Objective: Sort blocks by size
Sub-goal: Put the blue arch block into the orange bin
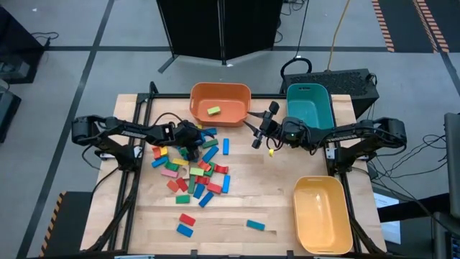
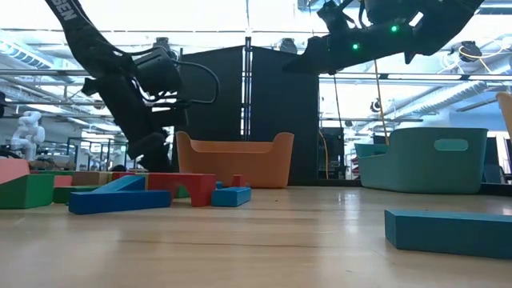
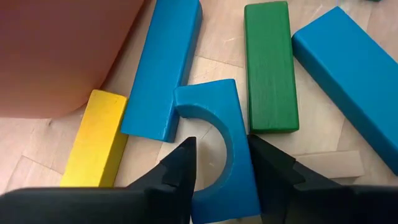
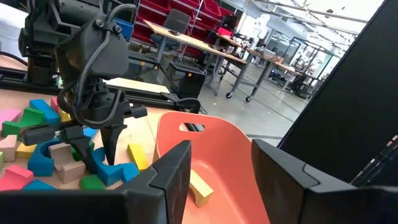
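Observation:
Several small coloured blocks (image 1: 190,169) lie in a loose pile on the wooden table, left of centre. My left gripper (image 1: 190,146) is down in the pile's far part, shut on a blue arch-shaped block (image 3: 214,102); the right wrist view also shows the gripper (image 4: 96,152) there. My right gripper (image 1: 260,133) is open and empty (image 4: 217,180), raised above the table between the orange bin (image 1: 220,101) and the teal bin (image 1: 309,108). One yellow-green block (image 1: 213,110) lies in the orange bin. My left gripper has the blue arch block between its two fingers, one finger (image 3: 180,165) on the side with the round cutout, the other on the straight side (image 3: 244,168). The fingers point down from above and lie across the block. The block lies flat on the table.
A yellow bin (image 1: 323,212) stands at the near right. A red and a blue block (image 1: 187,223) and a teal block (image 1: 255,225) lie apart near the front edge. A long blue, a green and a yellow block (image 3: 93,143) lie close around the left gripper.

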